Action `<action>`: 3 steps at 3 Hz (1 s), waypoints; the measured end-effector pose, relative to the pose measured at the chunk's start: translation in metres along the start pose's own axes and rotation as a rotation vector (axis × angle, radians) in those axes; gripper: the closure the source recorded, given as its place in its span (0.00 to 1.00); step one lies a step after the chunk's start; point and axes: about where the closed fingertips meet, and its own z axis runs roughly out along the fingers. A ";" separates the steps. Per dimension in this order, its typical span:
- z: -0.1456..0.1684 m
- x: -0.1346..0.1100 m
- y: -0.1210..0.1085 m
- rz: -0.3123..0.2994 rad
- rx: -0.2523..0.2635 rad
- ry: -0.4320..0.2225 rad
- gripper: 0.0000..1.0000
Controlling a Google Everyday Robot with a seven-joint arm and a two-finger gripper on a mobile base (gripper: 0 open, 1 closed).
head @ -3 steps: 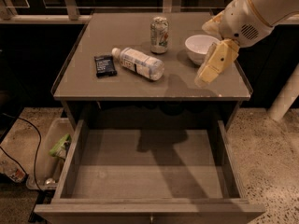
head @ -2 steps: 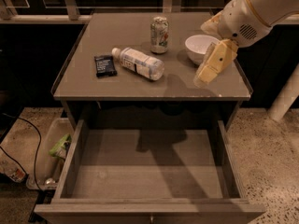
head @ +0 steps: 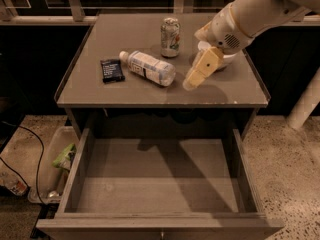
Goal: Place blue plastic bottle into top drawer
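The blue plastic bottle (head: 148, 68) lies on its side on the cabinet top (head: 125, 91), with its white cap pointing to the back left. The top drawer (head: 160, 184) is pulled out below the cabinet top and holds nothing. My gripper (head: 190, 83) hangs from the white arm (head: 250, 14) and slants down to the left well above the cabinet top. It is a short way to the right of the bottle's base and does not touch it.
A green-white drink can (head: 170, 36) stands upright behind the bottle. A white bowl (head: 227, 60) sits partly hidden behind the gripper. A small black packet (head: 112, 70) lies left of the bottle. A plastic bin (head: 52, 166) and a cable (head: 30, 139) are on the floor at left.
My gripper has moved left across the cabinet top, closer to the bottle. The bottle, can and drawer have not moved.
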 end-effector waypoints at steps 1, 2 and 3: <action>0.038 -0.003 -0.021 0.038 -0.023 -0.018 0.00; 0.071 -0.001 -0.036 0.099 -0.025 -0.008 0.00; 0.097 -0.004 -0.048 0.149 -0.007 0.028 0.00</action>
